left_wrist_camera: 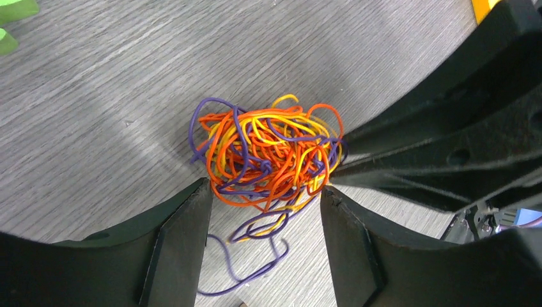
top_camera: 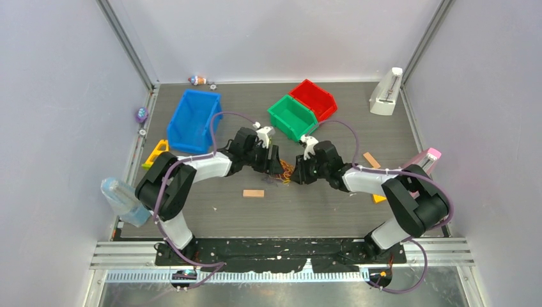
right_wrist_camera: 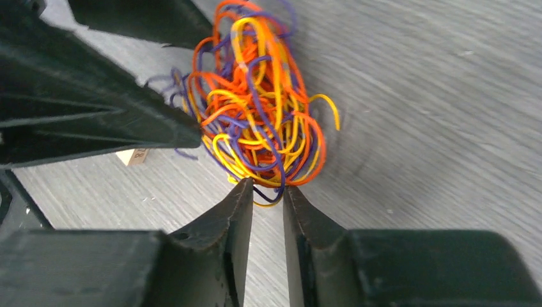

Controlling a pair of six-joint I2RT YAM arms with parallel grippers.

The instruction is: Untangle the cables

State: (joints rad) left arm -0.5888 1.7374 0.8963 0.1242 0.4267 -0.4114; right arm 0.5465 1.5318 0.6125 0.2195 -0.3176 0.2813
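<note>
Straddling cables (left_wrist_camera: 268,150) | left gripper (left_wrist_camera: 265,187) spread wide | right gripper (right_wrist_camera: 267,187) narrowly parted (loop between tips)

- cables (top_camera: 286,171): overhead, mostly hidden between left gripper (top_camera: 277,166) and right gripper (top_camera: 299,174); strands too small to separate
- wooden block (right_wrist_camera: 132,157): partly covered by left gripper
- green item (left_wrist_camera: 13,19): cut by frame corner; unidentifiable

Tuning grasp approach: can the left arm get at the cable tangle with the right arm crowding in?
Probably yes. The left end effector stands open, straddling the near edge of the cable tangle. The right end effector sits at the tangle's side, beside the left's jaws, not between them.
</note>
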